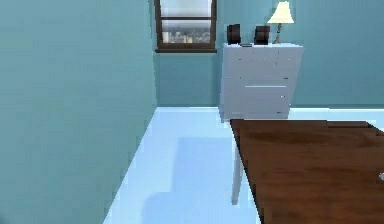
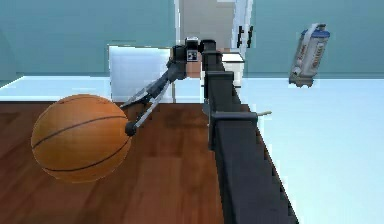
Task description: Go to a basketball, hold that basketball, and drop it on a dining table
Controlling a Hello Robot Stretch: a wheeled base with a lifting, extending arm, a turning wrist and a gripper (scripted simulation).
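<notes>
Basketball (image 2: 80,135) sits at pincer (image 2: 128,118) tips, perhaps resting on dining table (image 2: 180,185); whether held, cannot tell.

bright even light, soft grey shadow on floor (image 1: 190,160)

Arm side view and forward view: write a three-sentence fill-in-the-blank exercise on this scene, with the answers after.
1. The round orange ___ shows at the far end of the hand.
2. A dark brown wooden ___ spreads beneath it in the arm side view.
3. In the forward view, a ___ with a pale yellow shade stands on the white chest of drawers.
Missing words: basketball; table; lamp.
</notes>
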